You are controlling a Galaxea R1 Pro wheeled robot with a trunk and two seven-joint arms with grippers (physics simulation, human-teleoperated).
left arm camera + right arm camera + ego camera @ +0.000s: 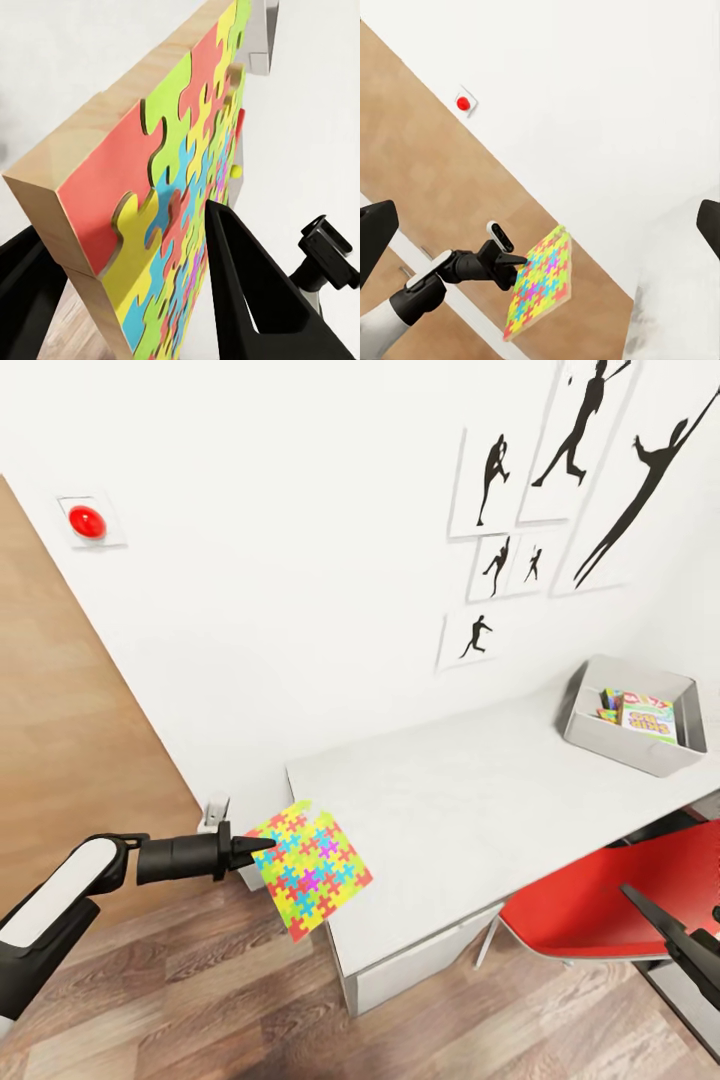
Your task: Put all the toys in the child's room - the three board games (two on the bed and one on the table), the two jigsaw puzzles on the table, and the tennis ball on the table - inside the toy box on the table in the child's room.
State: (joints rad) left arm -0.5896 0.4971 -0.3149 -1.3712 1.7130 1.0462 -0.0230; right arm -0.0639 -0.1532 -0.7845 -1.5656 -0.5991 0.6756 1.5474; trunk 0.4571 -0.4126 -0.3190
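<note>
Bright, even, diffuse simulator lighting with no visible source and no glare. Soft shadow lies under the table (470, 800) edge and inside the toy box (632, 718). Wide-angle distortion slants the wall pictures (560, 470). Rendering is soft and smeared in places.

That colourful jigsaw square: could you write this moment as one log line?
left gripper: shut on multicoloured jigsaw square | square: over desk's end | light grey toy box: far end | right gripper: open
</note>
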